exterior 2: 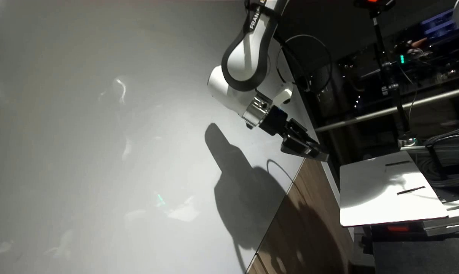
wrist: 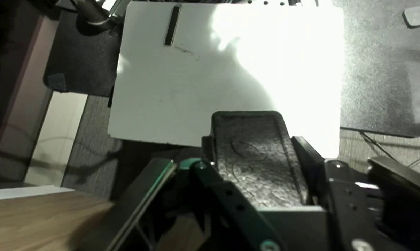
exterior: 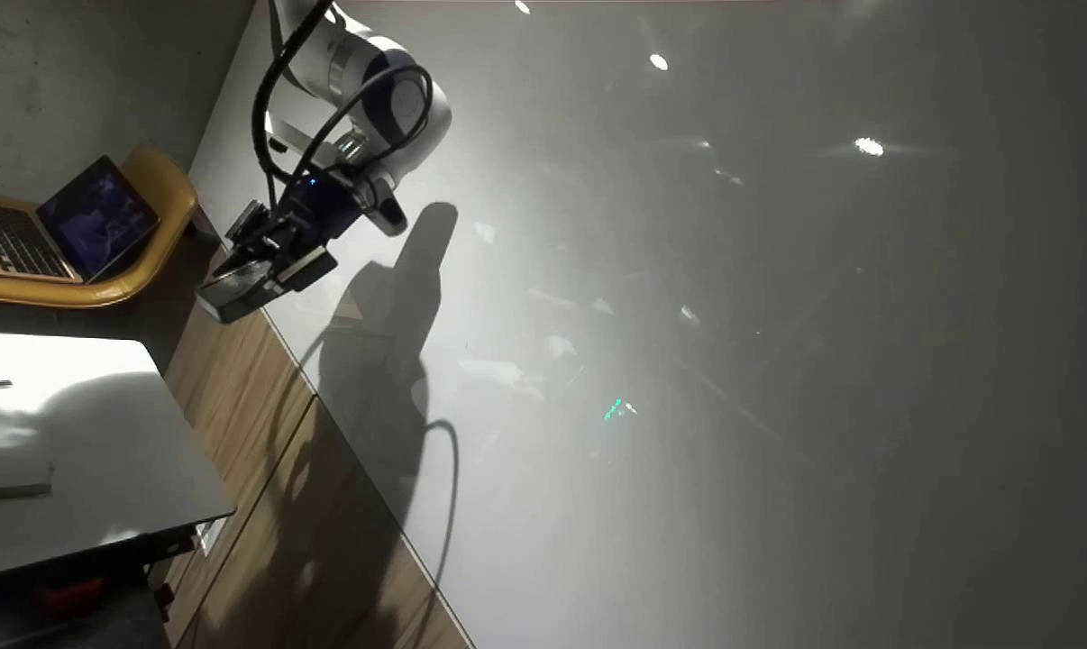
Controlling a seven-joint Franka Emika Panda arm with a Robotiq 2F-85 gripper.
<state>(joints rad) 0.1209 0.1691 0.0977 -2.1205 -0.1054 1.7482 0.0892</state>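
Observation:
My gripper (wrist: 255, 151) is shut on a dark block (wrist: 255, 164) with rounded corners and a rough, glossy face. The two fingers press on its sides, and the block sticks out past the fingertips. In an exterior view the gripper (exterior: 273, 257) points down and outward, with the block (exterior: 237, 290) at its tip. In an exterior view the gripper (exterior 2: 296, 139) also shows with the block (exterior 2: 316, 153) at its end. The block hangs near the edge of a large pale grey surface (exterior: 688, 361), touching nothing else that I can see. Beyond it is a white board (wrist: 182, 90).
The white board also shows in both exterior views (exterior: 102, 442) (exterior 2: 385, 201), with dark strips on it. Wood panels (exterior: 237, 397) run along the grey surface's edge. A laptop (exterior: 97, 221) sits on a yellow chair (exterior: 174, 203). A black pole (exterior 2: 395, 91) stands behind the board.

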